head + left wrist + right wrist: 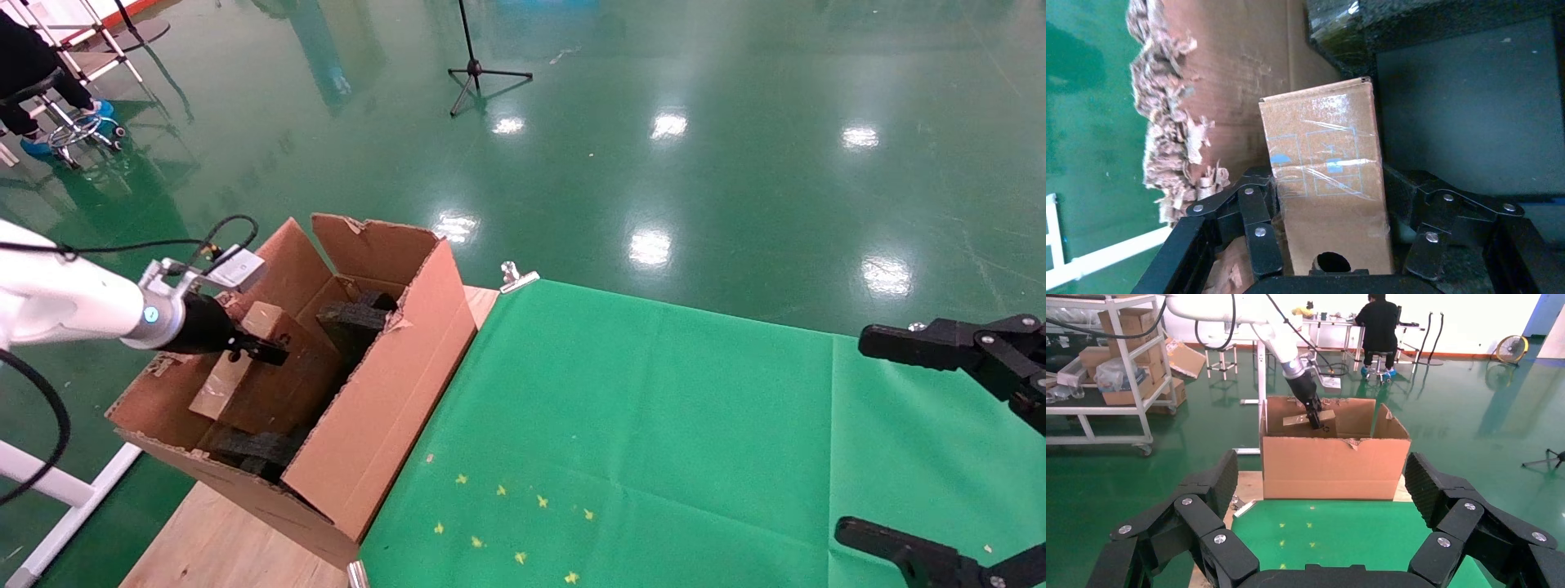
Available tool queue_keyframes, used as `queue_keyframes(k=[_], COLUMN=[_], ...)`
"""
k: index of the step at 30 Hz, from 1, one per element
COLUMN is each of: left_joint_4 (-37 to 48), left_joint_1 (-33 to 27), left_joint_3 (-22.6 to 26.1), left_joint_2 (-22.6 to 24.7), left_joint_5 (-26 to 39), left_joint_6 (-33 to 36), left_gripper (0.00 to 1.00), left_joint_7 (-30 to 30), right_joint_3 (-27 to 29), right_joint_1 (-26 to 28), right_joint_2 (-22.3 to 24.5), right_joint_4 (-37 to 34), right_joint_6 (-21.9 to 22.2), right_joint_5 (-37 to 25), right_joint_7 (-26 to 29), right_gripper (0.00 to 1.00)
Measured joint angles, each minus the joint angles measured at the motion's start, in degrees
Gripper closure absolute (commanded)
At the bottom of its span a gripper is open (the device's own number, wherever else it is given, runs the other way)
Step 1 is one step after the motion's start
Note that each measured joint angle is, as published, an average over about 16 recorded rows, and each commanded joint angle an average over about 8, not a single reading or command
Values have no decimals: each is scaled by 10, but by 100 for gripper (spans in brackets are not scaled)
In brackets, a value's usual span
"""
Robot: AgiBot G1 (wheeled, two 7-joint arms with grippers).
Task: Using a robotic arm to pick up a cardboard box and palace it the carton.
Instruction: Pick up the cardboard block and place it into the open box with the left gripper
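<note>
The small taped cardboard box (270, 388) is tilted inside the large torn-flapped carton (392, 392) at the table's left end. My left gripper (270, 353) reaches down into the carton, shut on the box. In the left wrist view the fingers (1257, 211) press on both sides of the box (1327, 177), whose round hole faces the palm. Black foam blocks (353, 320) lie around it. From the right wrist view the box (1298, 421) shows above the carton's wall (1333, 465). My right gripper (887, 437) is open and empty at the table's right edge.
A green cloth (637, 441) covers the table, held by a metal clip (515, 278); bare wood (212, 547) shows under the carton. A tripod stand (478, 73) and a seated person (1379, 321) are on the floor beyond. A shelf cart (1113, 386) stands far off.
</note>
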Motion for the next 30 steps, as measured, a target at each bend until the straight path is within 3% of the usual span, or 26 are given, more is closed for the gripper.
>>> queue_keyframes(k=[8,16,30], left_joint_4=[0,-1,-2], left_joint_1=[33,53,54], left_joint_3=[-7,-10,-10], left_joint_2=[10,17,17], left_joint_5=[-10,-14,-14], left_joint_6=[-34,-59,-63], left_gripper=[99,0,0], left_joint_7=[-13,-18,-19], right_joint_3=[0,0,0], right_joint_1=[0,0,0], right_joint_2=[0,0,0], right_joint_4=[0,0,0], right_joint_6=[0,0,0], right_joint_5=[0,0,0], right_joint_7=[0,0,0], right_gripper=[0,0,0])
